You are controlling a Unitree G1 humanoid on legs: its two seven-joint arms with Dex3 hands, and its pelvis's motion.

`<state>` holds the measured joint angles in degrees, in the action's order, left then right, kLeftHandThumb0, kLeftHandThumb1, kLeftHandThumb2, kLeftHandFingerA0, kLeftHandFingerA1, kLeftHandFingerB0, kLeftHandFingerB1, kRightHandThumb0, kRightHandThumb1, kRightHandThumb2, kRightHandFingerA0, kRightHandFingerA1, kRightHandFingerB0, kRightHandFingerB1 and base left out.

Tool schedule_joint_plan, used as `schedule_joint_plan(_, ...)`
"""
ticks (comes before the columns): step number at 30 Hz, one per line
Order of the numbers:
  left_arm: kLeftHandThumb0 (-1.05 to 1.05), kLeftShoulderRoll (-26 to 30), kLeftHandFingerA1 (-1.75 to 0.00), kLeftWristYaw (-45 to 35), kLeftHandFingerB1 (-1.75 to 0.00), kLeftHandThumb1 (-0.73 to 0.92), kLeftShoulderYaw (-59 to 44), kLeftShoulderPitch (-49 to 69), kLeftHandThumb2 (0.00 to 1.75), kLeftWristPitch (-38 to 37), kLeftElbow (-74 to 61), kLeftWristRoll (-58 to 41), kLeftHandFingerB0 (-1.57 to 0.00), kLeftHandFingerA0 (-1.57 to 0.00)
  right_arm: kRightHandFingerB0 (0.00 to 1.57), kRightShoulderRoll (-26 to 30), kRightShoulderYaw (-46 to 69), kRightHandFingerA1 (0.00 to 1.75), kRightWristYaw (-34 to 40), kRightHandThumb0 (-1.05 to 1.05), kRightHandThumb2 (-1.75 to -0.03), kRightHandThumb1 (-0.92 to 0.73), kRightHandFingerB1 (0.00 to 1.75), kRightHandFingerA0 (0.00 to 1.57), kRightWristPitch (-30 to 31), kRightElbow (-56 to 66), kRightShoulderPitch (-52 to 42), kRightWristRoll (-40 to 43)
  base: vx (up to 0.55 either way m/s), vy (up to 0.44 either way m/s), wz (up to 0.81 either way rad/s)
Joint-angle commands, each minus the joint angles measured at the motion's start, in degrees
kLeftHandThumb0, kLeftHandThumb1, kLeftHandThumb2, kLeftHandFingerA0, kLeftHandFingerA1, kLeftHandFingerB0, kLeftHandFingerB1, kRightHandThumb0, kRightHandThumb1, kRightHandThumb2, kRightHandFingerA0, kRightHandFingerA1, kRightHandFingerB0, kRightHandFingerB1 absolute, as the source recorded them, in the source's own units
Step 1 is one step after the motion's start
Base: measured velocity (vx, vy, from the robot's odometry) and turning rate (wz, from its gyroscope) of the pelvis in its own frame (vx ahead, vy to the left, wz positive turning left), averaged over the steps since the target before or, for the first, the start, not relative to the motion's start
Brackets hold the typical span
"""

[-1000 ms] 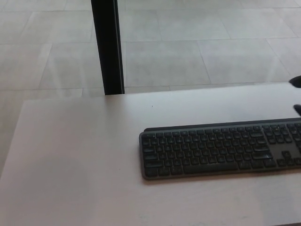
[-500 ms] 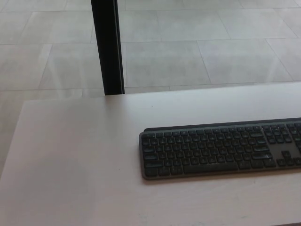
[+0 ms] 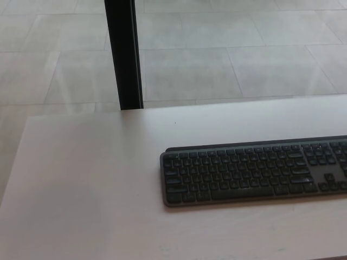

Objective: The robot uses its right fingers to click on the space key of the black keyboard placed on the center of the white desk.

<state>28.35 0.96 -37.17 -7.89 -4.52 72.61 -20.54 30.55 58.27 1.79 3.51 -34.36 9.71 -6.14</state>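
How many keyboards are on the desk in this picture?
1. The keyboard lies on the desk, right of centre; its right end is cut off by the picture edge, so anything beyond that edge is hidden.

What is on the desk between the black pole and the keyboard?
Nothing much: the head view shows only bare white desk between the black pole and the keyboard, apart from one tiny dark speck.

The keyboard lies flat on the desk, toward the picture's right, its right end cut off by the frame edge. Bare desk surface lies to its left and in front of it. Behind the desk's far edge stands an upright post, with the floor beyond it.
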Motion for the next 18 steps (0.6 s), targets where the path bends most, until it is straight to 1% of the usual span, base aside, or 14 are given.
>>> schedule_joint_plan(1,-0.53,1.13,-0.76,0.01,-0.56,0.72,-2.14,2.28,0.61,-0.48,0.58,-2.18,-0.57,-0.66,0.83,-2.92,30.11,1.64,16.79,-0.34,-1.06,-0.40,1.33,0.97,4.73,-16.99,0.16,31.69,0.00,0.000,0.00)
schedule_joint_plan(2,-0.52,1.18,-0.74,0.24,-0.55,0.72,-2.17,2.27,0.61,-0.41,0.62,-2.18,-0.56,-0.66,0.87,-3.29,30.00,1.55,15.49,-0.32,-1.11,-0.34,1.38,0.94,4.75,-16.78,-0.06,31.56,0.00,0.000,0.00)
schedule_joint_plan(3,-0.52,1.22,-0.75,0.37,-0.55,0.71,-2.36,2.18,0.61,-0.25,0.66,-2.37,-0.57,-0.67,0.82,-3.42,30.02,1.52,14.99,-0.33,-1.06,-0.36,1.35,0.93,4.91,-16.79,-0.11,31.19,0.00,0.000,0.00)
schedule_joint_plan(4,-0.52,1.26,-0.75,0.24,-0.56,0.71,-2.70,2.05,0.61,-0.15,0.64,-2.74,-0.56,-0.66,0.67,-3.62,29.99,1.47,14.72,-0.38,-0.99,-0.45,1.34,0.82,5.40,-16.57,-0.19,30.74,0.00,0.000,0.00)
schedule_joint_plan(6,-0.52,1.32,-0.75,-0.01,-0.56,0.71,-2.78,1.92,0.61,-0.25,0.53,-2.78,-0.56,-0.66,0.67,-3.77,30.45,1.47,14.00,-0.38,-0.99,-0.45,1.34,0.82,5.72,-16.59,-0.31,30.47,0.00,0.000,0.00)
schedule_joint_plan(7,-0.52,1.37,-0.77,0.56,-0.57,0.72,-2.05,1.85,0.61,-0.21,0.42,-1.99,-0.59,-0.67,0.78,-4.95,29.31,1.47,12.11,-0.34,-1.04,-0.37,1.40,0.91,6.38,-14.76,-1.02,29.35,0.00,0.000,0.00)
schedule_joint_plan(8,-0.52,1.31,-0.78,0.60,-0.58,0.71,-2.36,1.65,0.61,-0.02,0.42,-2.32,-0.58,-0.66,0.78,-4.79,29.07,1.44,11.59,-0.39,-0.95,-0.44,1.34,0.90,5.52,-15.71,-0.91,29.08,0.00,0.000,0.00)
schedule_joint_plan(9,-0.53,1.33,-0.80,1.24,-0.59,0.70,-2.21,1.42,0.61,-0.07,0.53,-2.08,-0.62,-0.72,0.79,-5.25,26.39,1.30,11.17,-0.45,-0.88,-0.46,1.24,0.88,5.67,-15.32,-1.36,26.24,0.00,0.000,0.00)
schedule_joint_plan(10,-0.52,1.37,-0.79,1.28,-0.58,0.71,-2.07,1.41,0.61,-0.16,0.58,-1.89,-0.60,-0.69,0.83,-5.86,24.62,1.30,10.13,-0.44,-0.89,-0.42,1.24,0.91,6.06,-14.35,-1.77,24.48,0.00,0.000,0.00)
schedule_joint_plan(11,-0.53,1.40,-0.78,1.20,-0.57,0.71,-1.97,1.49,0.61,-0.09,0.52,-1.79,-0.59,-0.68,0.91,-6.14,23.17,1.20,9.66,-0.48,-0.90,-0.40,1.11,1.06,6.20,-13.83,-2.20,23.06,0.00,0.000,0.00)
schedule_joint_plan(12,-0.52,1.41,-0.78,1.28,-0.57,0.72,-1.84,1.57,0.61,0.04,0.45,-1.65,-0.58,-0.67,0.98,-6.50,20.81,1.11,9.39,-0.48,-0.79,-0.40,1.11,1.07,6.29,-13.25,-2.88,20.73,0.00,0.000,0.00)
schedule_joint_plan(16,-0.51,1.45,-0.72,0.97,-0.56,0.73,-1.89,1.65,0.62,0.13,0.68,-1.53,-0.58,-0.68,1.01,-8.37,14.12,0.97,8.88,-0.51,-0.71,-0.42,1.05,1.13,5.02,-11.15,-4.47,17.46,0.00,0.000,0.00)
schedule_joint_plan(17,-0.51,1.43,-0.71,0.97,-0.55,0.73,-1.79,1.69,0.61,0.07,0.63,-1.36,-0.57,-0.68,0.94,-8.77,12.69,0.96,8.60,-0.51,-0.70,-0.42,0.94,1.17,4.43,-10.94,-4.75,17.36,0.00,0.000,0.00)
schedule_joint_plan(18,-0.52,1.38,-0.75,1.18,-0.55,0.71,-2.64,1.34,0.61,0.59,0.84,-2.17,-0.56,-0.65,0.79,-9.81,9.86,0.90,8.05,-0.48,-0.71,-0.40,0.81,1.06,3.47,-10.53,-4.88,16.60,0.00,0.000,0.00)
